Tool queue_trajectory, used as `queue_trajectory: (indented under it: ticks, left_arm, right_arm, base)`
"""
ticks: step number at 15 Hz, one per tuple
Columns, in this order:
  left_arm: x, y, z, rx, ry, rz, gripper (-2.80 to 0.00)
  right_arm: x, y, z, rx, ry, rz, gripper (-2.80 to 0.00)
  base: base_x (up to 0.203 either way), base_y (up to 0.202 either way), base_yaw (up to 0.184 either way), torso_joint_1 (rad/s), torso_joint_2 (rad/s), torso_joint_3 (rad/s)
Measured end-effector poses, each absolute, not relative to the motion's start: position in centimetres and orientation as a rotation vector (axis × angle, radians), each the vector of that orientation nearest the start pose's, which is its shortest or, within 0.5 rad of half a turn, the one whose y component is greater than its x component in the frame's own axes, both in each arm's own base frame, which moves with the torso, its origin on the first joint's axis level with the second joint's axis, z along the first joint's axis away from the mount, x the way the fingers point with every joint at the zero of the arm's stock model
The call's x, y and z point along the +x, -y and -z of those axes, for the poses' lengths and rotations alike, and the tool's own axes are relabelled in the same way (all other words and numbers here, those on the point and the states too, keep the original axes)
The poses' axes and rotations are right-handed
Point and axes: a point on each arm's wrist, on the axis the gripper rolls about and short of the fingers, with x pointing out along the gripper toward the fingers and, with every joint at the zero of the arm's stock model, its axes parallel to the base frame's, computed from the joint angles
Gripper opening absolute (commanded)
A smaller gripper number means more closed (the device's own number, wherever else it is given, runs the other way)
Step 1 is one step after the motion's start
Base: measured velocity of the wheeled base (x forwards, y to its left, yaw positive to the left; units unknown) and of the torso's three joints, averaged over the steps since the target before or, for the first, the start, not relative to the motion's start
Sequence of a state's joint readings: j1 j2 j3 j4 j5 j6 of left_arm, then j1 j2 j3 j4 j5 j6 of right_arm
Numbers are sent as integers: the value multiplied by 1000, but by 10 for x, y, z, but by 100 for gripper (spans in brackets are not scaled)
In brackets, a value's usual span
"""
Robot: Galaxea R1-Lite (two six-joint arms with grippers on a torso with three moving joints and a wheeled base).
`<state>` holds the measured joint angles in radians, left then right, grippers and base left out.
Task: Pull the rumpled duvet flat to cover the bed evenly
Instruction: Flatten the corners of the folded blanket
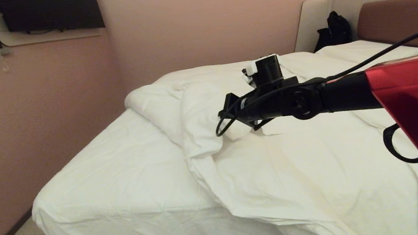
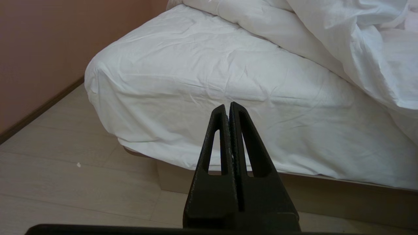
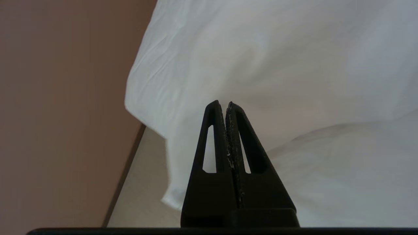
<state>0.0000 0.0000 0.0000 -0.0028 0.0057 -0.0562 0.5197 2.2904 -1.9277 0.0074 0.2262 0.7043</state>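
Duvet point(image 1: 282, 164) first: thick white quilt, bunched toward the headboard side and the right half of the bed point(image 1: 121, 197), its folded-back edge running as a long ridge from the far edge toward the near edge. Left part of the mattress, out to the near left corner, lies bare under the taut sheet point(image 2: 212, 75) only. So coverage is uneven; the spread is judged barely begun.

Headboard point(image 1: 401, 20) reddish-brown at the far right, a black bag point(image 1: 335, 30) propped in the far corner beside it.

Right arm point(image 1: 334, 96) reaches out level over the duvet from the right, above the rumpled ridge. Right hand point(image 3: 226, 105): fingers pressed together, pinching a thin fold of the duvet; fabric lies beyond and below the tips, and between them.

Left hand point(image 2: 227, 107): fingers also pressed together, empty, low off the bed's near edge, facing the bare sheeted corner, apart from the cloth.

Key relation: the loose duvet edge lies below and just ahead of the right hand, ridge axis running far-to-near; the bare area to be covered lies to the left. Right hand is the nearer one. It would likely need to keep its fingers shut on the fold during any pull leftward.
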Motion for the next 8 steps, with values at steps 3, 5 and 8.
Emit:
queue_trajectory:
  ticks: [3, 5, 8]
  left_arm:
    - [-23, 0, -76, -57, 3, -5, -280]
    - [-23, 0, -76, -56, 3, -5, -280]
    - [-23, 0, -76, -57, 2, -5, -280]
  right_arm:
    - [394, -266, -209, 590, -635, -625, -280]
    - [388, -266, -215, 585, -642, -626, -280]
    - [382, -262, -220, 581, -659, -617, -280]
  base:
    - [0, 0, 0, 0, 0, 0]
    - [0, 0, 0, 0, 0, 0]
    - [0, 0, 0, 0, 0, 0]
